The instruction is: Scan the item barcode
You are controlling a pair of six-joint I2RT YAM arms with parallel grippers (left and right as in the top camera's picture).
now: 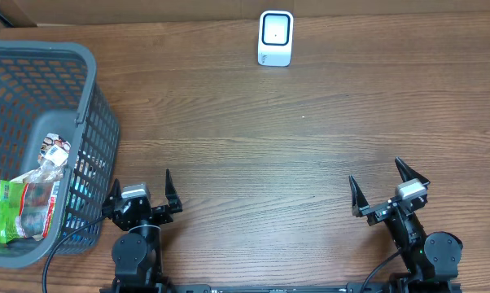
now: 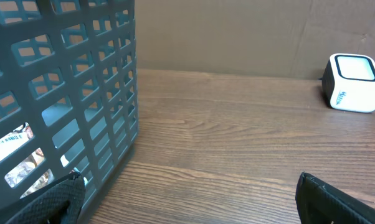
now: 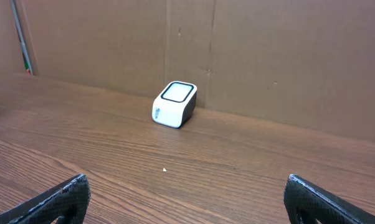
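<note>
Resting at the near edge of a wooden table, two robot arms sit well apart, one to the left and one to the right. The left gripper has its two dark fingers spread wide and holds nothing. It sits just beside the near right corner of a grey plastic basket with slotted walls. The right gripper is likewise spread wide and empty, over bare wood. Inside the basket, at its near end, lies a green packet. Just beyond it lies a crumpled clear wrapper with a red and white label. Any barcode is too small to make out. Neither gripper touches these items. Across the table, at the far edge and roughly midway between the arms, stands a small white barcode scanner with a dark-framed window on top. Seen from the right wrist camera, it stands just in front of a brown cardboard wall.
</note>
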